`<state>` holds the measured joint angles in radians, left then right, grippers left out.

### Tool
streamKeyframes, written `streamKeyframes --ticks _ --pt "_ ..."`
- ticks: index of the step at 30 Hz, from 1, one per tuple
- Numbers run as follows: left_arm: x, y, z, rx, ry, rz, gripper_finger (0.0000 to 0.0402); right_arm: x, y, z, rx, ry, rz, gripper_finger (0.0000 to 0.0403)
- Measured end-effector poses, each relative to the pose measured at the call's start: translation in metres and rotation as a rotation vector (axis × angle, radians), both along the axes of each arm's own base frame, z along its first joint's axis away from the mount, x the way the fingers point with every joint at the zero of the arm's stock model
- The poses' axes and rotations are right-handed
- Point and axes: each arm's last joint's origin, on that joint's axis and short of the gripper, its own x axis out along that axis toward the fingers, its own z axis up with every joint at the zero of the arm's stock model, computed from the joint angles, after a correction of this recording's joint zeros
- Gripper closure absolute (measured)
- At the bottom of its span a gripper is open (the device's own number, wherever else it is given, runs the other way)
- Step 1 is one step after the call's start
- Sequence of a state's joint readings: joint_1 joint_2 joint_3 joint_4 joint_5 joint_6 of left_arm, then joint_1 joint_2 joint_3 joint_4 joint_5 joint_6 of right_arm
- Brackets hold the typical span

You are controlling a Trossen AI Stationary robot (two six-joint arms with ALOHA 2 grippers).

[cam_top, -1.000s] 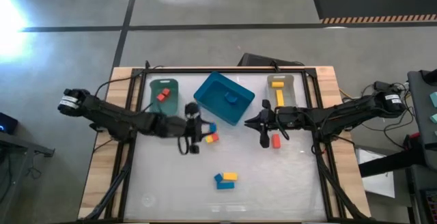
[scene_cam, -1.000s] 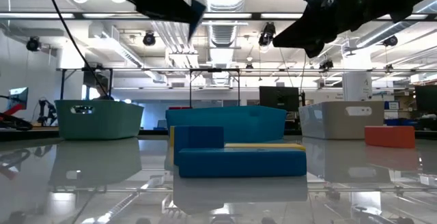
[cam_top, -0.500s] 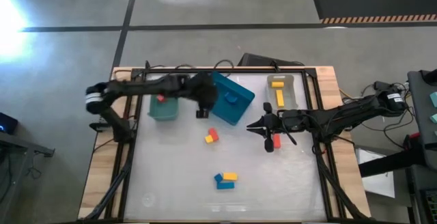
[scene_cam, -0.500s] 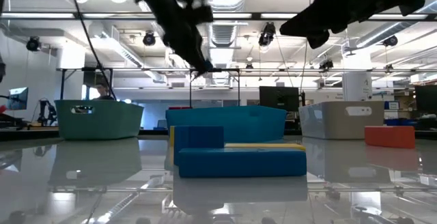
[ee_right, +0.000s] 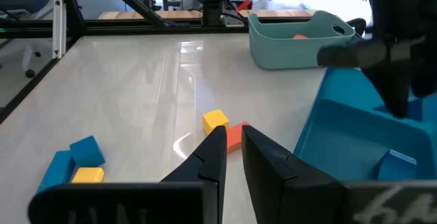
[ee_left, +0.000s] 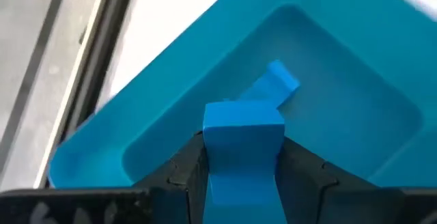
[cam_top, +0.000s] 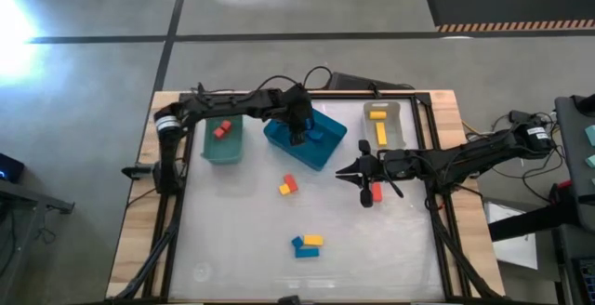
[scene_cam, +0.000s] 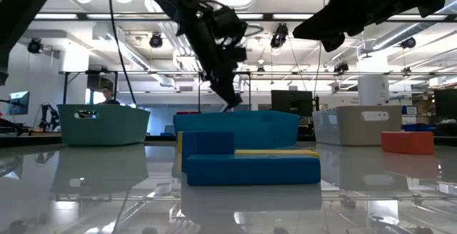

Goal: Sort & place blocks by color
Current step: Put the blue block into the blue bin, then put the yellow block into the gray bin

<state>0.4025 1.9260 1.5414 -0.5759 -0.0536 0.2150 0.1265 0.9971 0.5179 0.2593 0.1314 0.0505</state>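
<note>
- Fingers of the left gripper [ee_left: 242, 176] clamp a blue block [ee_left: 244, 142], hanging over the blue bin [cam_top: 305, 134]; another blue block [ee_left: 273, 87] lies inside, just ahead of it.
- Right gripper [cam_top: 357, 176] hovers with its fingers nearly together, a red block [cam_top: 376, 192] on the table just beside it.
- Between both arms, a red-and-yellow pair [cam_top: 288, 185] sits on the glossy white tabletop [cam_top: 390, 249]; nearer the front edge lies a blue-and-yellow cluster [cam_top: 306, 243].
- Green bin [cam_top: 222, 138] and grey bin [cam_top: 381, 124] flank the blue one along the far edge.
- Beyond: bare concrete floor [cam_top: 93, 82] around the wooden frame.
</note>
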Motion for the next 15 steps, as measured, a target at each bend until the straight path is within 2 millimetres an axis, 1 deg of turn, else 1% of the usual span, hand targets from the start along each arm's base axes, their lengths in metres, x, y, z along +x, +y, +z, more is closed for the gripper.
streamKeyframes --ticks 5,8,11,15 --pt "0.002 0.007 -0.018 -0.016 0.042 0.015 0.0285 0.000 0.000 -0.001 0.005 0.003 -0.002 0.0367" --pt "0.003 0.009 -0.029 -0.029 0.070 0.024 0.0264 0.000 0.000 -0.001 0.007 0.003 -0.002 0.0367" --pt "0.003 0.010 -0.032 -0.029 0.075 0.026 0.0238 0.000 0.000 -0.001 0.007 0.003 -0.002 0.0367" --pt "0.005 0.011 -0.030 -0.019 0.056 0.024 0.0225 0.000 0.000 -0.001 0.007 0.003 -0.002 0.0367"
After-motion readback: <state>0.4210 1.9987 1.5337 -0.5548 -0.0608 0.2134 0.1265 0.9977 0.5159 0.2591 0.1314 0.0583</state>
